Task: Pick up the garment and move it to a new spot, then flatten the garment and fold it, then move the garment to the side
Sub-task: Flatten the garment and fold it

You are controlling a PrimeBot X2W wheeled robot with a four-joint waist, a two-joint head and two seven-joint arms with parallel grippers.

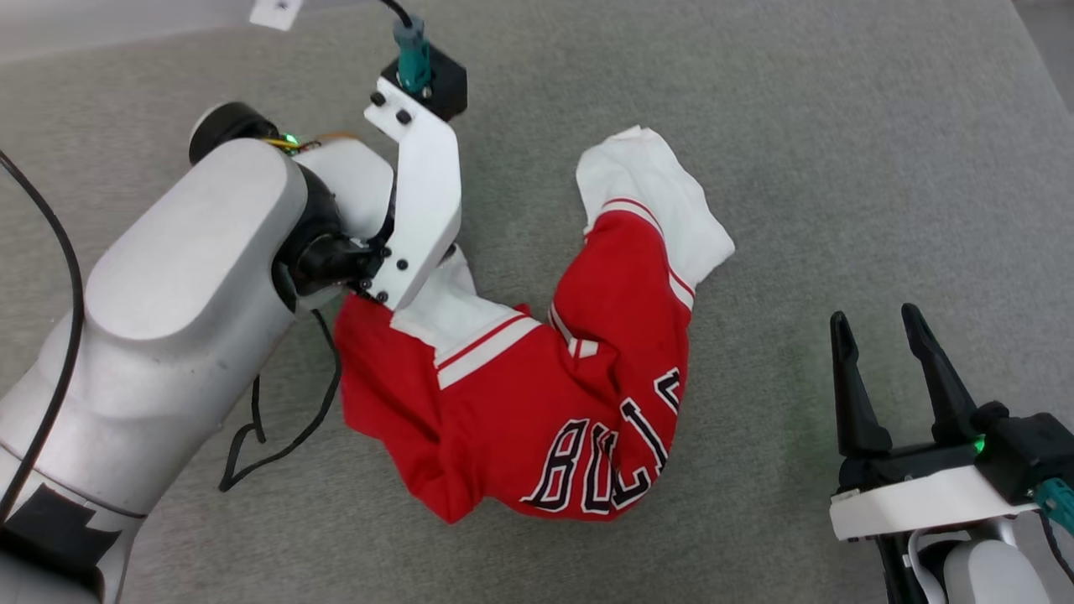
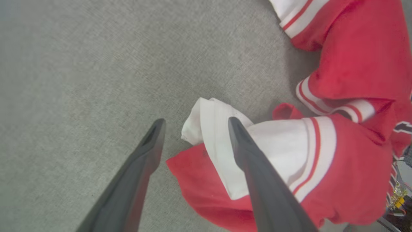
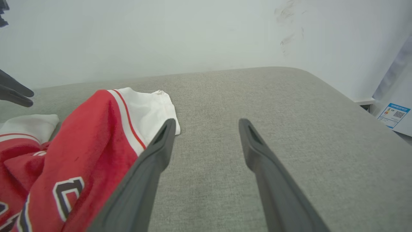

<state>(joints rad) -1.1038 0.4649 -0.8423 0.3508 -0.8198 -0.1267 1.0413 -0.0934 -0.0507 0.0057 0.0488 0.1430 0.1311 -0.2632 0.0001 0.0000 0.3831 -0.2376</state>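
In the head view, the garment (image 1: 537, 394) lies crumpled in the middle of the grey padded surface (image 1: 839, 126); the left arm (image 1: 193, 285) reaches over one white sleeve (image 1: 445, 306), and the right tool (image 1: 881, 331) sits well apart at lower right, fingers spread and empty. In the left wrist view, the left tool (image 2: 196, 121) is spread wide and grips nothing, one finger above that sleeve's bunched end and the other above bare grey fabric; whether either touches, I cannot tell. In the right wrist view, the right tool's parted fingers frame bare surface, with the garment just to their left.
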